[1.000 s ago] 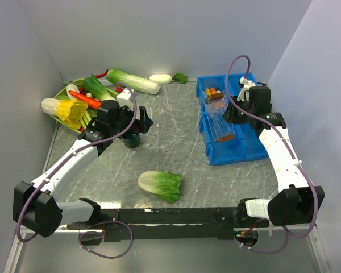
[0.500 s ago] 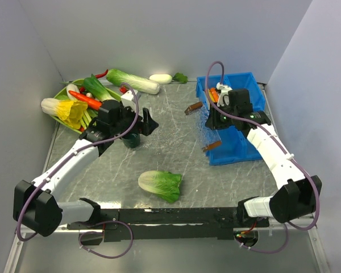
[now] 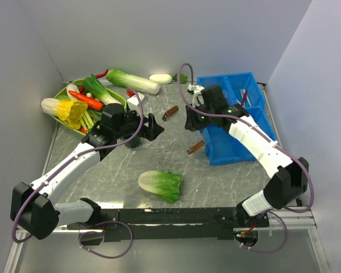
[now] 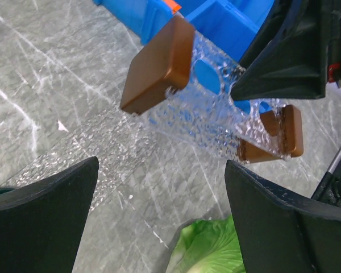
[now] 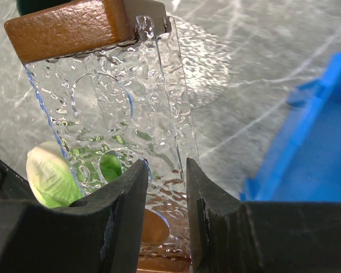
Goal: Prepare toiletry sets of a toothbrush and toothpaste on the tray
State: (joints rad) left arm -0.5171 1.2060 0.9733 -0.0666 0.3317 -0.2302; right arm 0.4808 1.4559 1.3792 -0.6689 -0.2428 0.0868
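The right gripper was clamped on the long edge of the tray, a clear, dimpled plastic strip with a brown block at each end. It held the tray tilted above the grey marbled table, just left of the blue bin. In the right wrist view the two black fingers pinched the tray's raised rim, one on each side. The left gripper hung near the tray's other side with its fingers spread wide apart and nothing between them. From its wrist camera, the tray floated ahead of the left gripper, with the right gripper dark above it. A thin reddish toothbrush leaned in the bin's back right compartment. The orange tip of a toothpaste tube showed at the bin's edge. A napa cabbage lay near the arms' bases, and a green plate piled with vegetables sat at the far left.
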